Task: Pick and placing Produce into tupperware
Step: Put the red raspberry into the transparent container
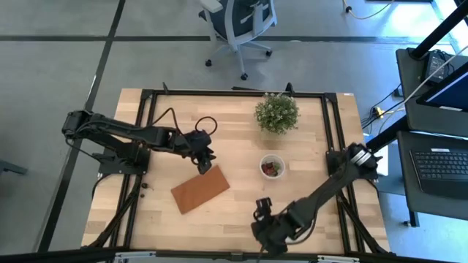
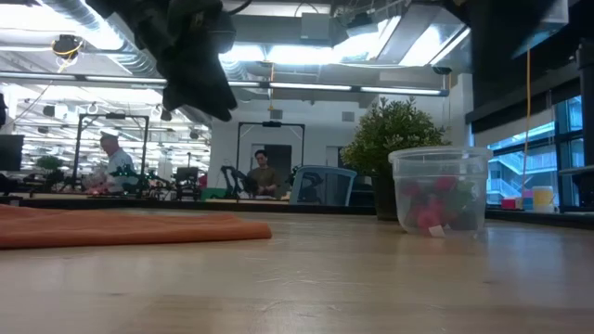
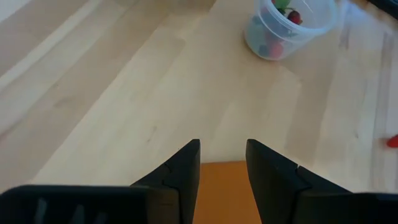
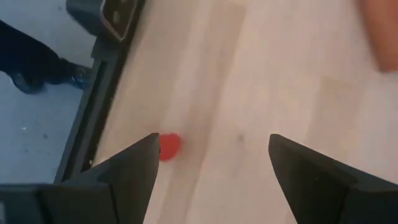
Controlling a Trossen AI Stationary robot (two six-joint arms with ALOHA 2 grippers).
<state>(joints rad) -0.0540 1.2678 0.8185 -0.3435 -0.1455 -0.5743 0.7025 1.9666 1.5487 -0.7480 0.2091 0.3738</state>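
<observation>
The tupperware stands on the table at about three o'clock from centre, just toward six o'clock of the potted plant, with red and dark produce inside. The right gripper, down near the six o'clock edge, has its fingers spread wide and empty over a loose red piece. The left gripper hangs over the brown board's twelve o'clock corner, fingers narrowly parted, grasping nothing.
</observation>
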